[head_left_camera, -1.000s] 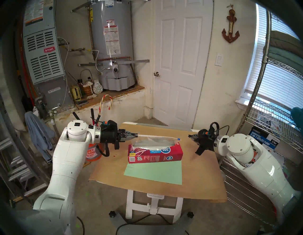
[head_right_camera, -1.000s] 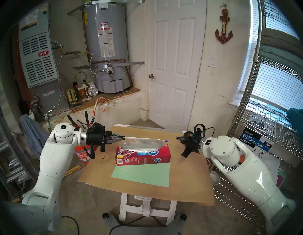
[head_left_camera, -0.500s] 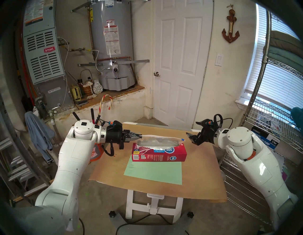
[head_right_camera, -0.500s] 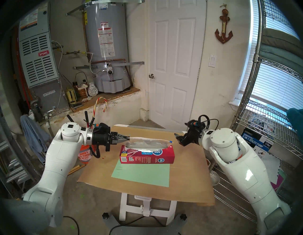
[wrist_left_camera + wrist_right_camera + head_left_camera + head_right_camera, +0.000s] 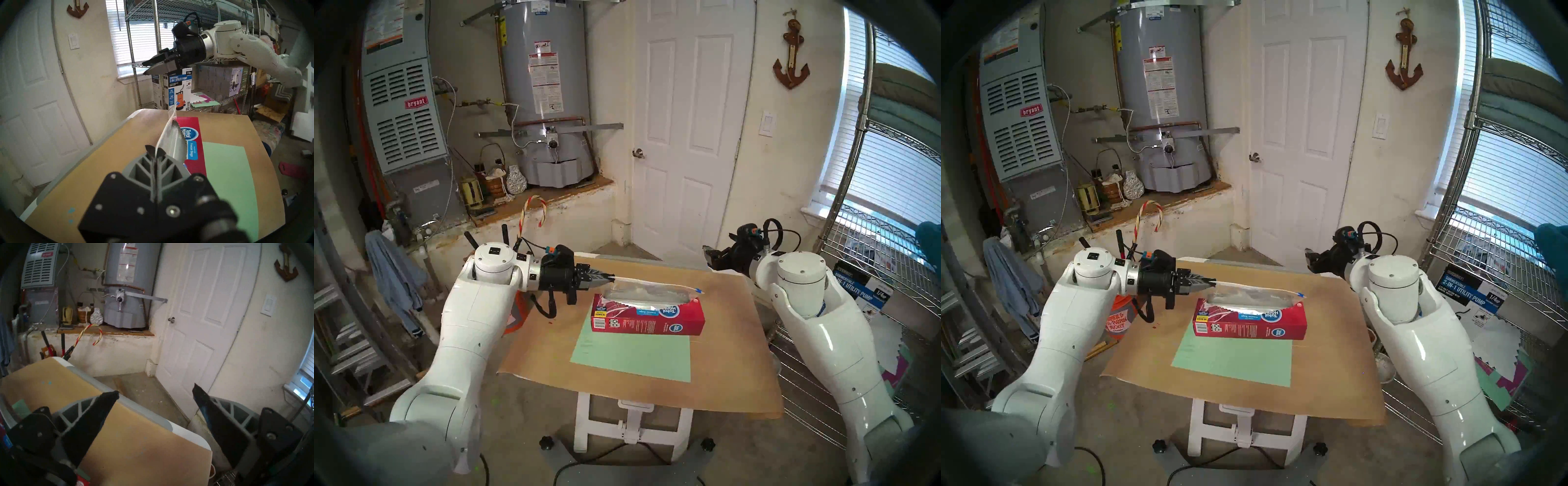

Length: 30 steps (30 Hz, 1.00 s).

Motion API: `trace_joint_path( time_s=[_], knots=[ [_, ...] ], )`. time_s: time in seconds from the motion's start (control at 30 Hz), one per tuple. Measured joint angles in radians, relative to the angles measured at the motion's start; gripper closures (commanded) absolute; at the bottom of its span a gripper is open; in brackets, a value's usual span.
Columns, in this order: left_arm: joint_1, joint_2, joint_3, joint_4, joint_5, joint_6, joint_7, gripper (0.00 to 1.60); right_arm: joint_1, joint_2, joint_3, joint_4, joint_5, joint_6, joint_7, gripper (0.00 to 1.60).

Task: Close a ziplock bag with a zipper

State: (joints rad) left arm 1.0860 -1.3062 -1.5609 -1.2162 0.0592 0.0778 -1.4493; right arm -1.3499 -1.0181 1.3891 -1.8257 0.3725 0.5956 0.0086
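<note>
Clear ziplock bag (image 5: 648, 291), blue zipper (image 5: 698, 290), red box (image 5: 648, 319).

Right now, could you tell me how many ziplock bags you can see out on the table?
1: the ziplock bag, pinched at one end by the left gripper, lying partly in the red box. The box may hide more.

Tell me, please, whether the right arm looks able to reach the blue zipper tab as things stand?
Probably yes. The right gripper is open and empty, raised beyond the table's far right corner. The zipper sticks out at the ziplock bag's free end, facing that side, with nothing between them; the left gripper pinches the opposite end.
</note>
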Motion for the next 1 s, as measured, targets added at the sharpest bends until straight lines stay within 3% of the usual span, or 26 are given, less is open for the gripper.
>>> trace_joint_path(
  time_s=[0.23, 0.3, 0.37, 0.43, 0.47, 0.77, 1.0],
  knots=[
    [0.000, -0.006, 0.002, 0.000, 0.003, 0.002, 0.008, 1.60, 0.016, -0.080, 0.012, 0.022, 0.009, -0.013, -0.126, 0.00],
    [0.001, -0.010, -0.001, 0.000, 0.003, 0.008, 0.015, 1.31, 0.021, -0.116, 0.019, 0.034, 0.010, -0.024, -0.183, 0.00],
    [0.001, -0.012, -0.002, 0.000, 0.003, 0.011, 0.017, 1.28, 0.022, -0.131, 0.022, 0.041, 0.010, -0.029, -0.206, 0.00],
    [0.002, -0.014, -0.003, -0.001, 0.003, 0.017, 0.021, 0.99, 0.025, -0.154, 0.027, 0.052, 0.008, -0.037, -0.243, 0.00],
    [0.003, -0.015, -0.003, -0.001, 0.003, 0.019, 0.022, 0.00, 0.026, -0.162, 0.029, 0.056, 0.006, -0.041, -0.257, 0.00],
    [0.004, -0.028, -0.024, -0.014, -0.009, 0.046, 0.034, 0.00, 0.038, -0.264, 0.042, 0.098, -0.027, -0.092, -0.422, 0.00],
    [-0.003, -0.065, -0.103, -0.036, -0.066, 0.072, 0.086, 0.00, 0.051, -0.343, 0.052, 0.120, -0.054, -0.128, -0.555, 0.00]
  ],
)
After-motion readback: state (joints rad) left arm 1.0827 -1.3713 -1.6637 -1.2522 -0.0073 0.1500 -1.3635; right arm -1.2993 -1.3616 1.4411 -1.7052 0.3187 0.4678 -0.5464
